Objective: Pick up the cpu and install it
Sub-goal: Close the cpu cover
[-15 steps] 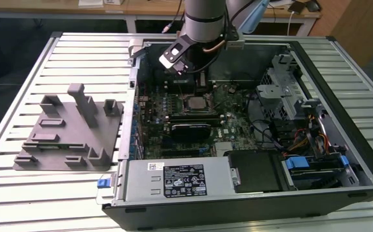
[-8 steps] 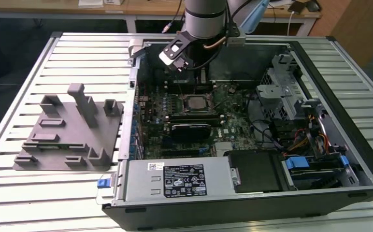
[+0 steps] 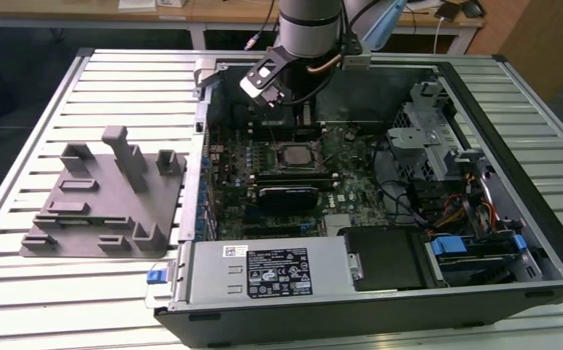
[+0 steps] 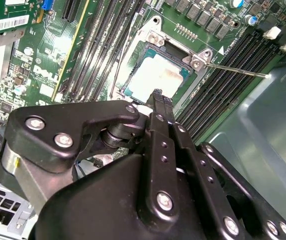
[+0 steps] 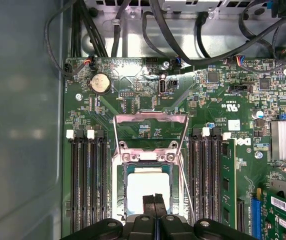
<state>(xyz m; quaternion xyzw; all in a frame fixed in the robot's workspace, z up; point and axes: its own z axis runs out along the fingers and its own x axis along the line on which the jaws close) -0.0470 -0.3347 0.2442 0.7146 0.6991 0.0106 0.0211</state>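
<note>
The cpu (image 5: 145, 186) lies flat in the motherboard socket, its silver top showing with a thin tan-green rim; it also shows in the second wrist view (image 4: 155, 77) and as a small square in the exterior view (image 3: 293, 155). The socket's metal frame (image 5: 150, 131) is swung open and its thin lever (image 4: 235, 70) stands free. My gripper (image 5: 154, 200) hovers just above the chip's near edge, black fingers pressed together with nothing between them (image 4: 158, 96). In the exterior view the gripper (image 3: 273, 102) hangs inside the open computer case, above the socket.
Memory slots (image 5: 85, 175) flank the socket on both sides. A grey fixture block (image 3: 106, 197) rests on the slatted table at the exterior view's left. The power supply (image 3: 267, 270), drive cage (image 3: 427, 138) and cables (image 3: 456, 211) crowd the case's front and right.
</note>
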